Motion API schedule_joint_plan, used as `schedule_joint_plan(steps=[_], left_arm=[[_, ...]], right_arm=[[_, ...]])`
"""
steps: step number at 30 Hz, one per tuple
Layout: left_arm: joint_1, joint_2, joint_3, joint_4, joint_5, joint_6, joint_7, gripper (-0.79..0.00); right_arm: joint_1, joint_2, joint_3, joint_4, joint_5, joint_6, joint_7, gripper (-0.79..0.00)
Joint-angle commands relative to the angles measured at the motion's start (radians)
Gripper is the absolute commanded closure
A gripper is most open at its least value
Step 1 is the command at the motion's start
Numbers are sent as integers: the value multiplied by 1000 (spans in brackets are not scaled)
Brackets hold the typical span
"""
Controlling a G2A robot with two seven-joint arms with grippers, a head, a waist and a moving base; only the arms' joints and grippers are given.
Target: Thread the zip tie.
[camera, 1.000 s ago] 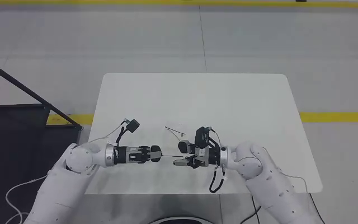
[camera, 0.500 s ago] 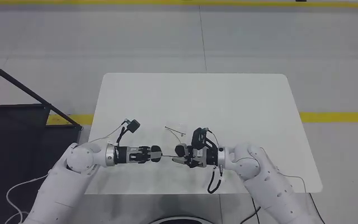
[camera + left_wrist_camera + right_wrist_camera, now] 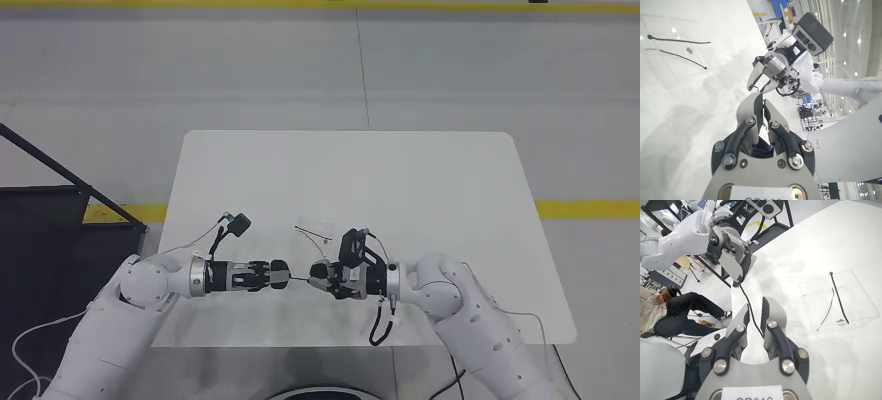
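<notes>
A thin black zip tie (image 3: pixel 750 308) hangs in the air above the table's front part. My left gripper (image 3: pixel 761 97) is shut on one end of it, seen from the other side as the left gripper (image 3: pixel 739 281). The free strand runs from there between the fingers of my right gripper (image 3: pixel 756 304), which stands open around it; one finger (image 3: pixel 768 313) lies close beside the strand. From above, the left gripper (image 3: pixel 280 272) and right gripper (image 3: pixel 318 273) face each other tip to tip, a short gap apart, with the zip tie (image 3: pixel 300 276) bridging it.
Two spare black zip ties (image 3: pixel 838 296) lie on a clear plastic sheet (image 3: pixel 863 294) on the white table (image 3: pixel 450 200), just beyond the grippers. They also show as spare ties (image 3: pixel 677 40). The table's front edge is close below both arms.
My right gripper has moved left toward the left gripper, bringing its open fingers around the tie's free strand. The left gripper has stayed in place.
</notes>
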Motion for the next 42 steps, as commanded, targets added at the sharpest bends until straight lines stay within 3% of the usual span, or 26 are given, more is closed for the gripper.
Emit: schedule_joint_plan(steps=[1, 23, 27, 29, 39, 40, 41, 42], left_arm=[[-1, 1, 1, 1, 0, 0, 1, 0], [-8, 8, 13, 6, -6, -7, 8, 0], [-8, 9, 14, 8, -8, -9, 8, 0], [-8, 10, 16, 9, -10, -8, 7, 0], [-11, 13, 20, 12, -10, -8, 11, 0], [-11, 13, 21, 12, -12, -8, 13, -12], [-11, 13, 19, 13, -17, -7, 21, -219], [-9, 13, 18, 14, -25, -6, 30, -366]], right_arm=[[2, 0, -2, 1, 1, -1, 0, -154], [27, -3, -40, 10, 12, 17, 15, -169], [32, -4, -45, 13, 13, 18, 16, -102], [34, -4, -47, 15, 14, 19, 15, 0], [38, -3, -53, 20, 14, 19, 10, 0], [39, -3, -53, 20, 14, 19, 10, 0], [39, -3, -53, 20, 15, 19, 8, 0], [39, -3, -53, 21, 15, 19, 7, 0]])
